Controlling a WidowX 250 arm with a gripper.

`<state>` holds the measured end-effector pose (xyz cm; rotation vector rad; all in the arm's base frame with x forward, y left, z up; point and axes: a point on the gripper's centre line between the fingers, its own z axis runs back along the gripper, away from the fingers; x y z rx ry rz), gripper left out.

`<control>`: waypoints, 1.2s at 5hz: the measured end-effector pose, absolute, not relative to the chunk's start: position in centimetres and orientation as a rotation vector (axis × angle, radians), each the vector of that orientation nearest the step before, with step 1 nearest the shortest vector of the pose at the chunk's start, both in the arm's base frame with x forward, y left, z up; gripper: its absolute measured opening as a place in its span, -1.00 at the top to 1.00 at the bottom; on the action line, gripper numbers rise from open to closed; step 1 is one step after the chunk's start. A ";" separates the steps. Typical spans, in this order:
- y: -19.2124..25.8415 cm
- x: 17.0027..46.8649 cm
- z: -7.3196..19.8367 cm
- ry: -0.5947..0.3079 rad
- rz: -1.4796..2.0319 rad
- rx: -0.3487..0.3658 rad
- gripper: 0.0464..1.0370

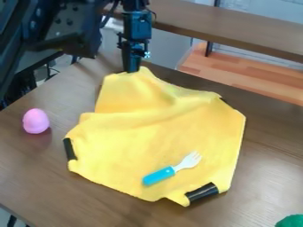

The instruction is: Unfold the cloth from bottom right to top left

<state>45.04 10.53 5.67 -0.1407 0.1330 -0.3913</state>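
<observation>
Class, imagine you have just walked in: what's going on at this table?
A black robot arm has its gripper at the far corner of a yellow cloth, which lies mostly spread, with a ridge across its far part. A blue-handled fork rests on the cloth, and a pink egg-shaped thing stands on the brown table.

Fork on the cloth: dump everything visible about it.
The fork has a chunky blue handle, plastic-looking, with a rounded end, and a whitish neck and tined head. It looks intact. It lies on the lower part of the yellow cloth, slanted in view: handle to the lower left, tines to the upper right. Only the cloth appears to touch it.
</observation>
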 end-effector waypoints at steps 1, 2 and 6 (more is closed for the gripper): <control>10.9 45.3 5.6 0.145 -0.370 -0.120 0.99; 10.8 45.7 6.8 0.125 -0.361 -0.068 0.97; 6.6 42.9 8.7 0.080 -0.499 0.217 -0.87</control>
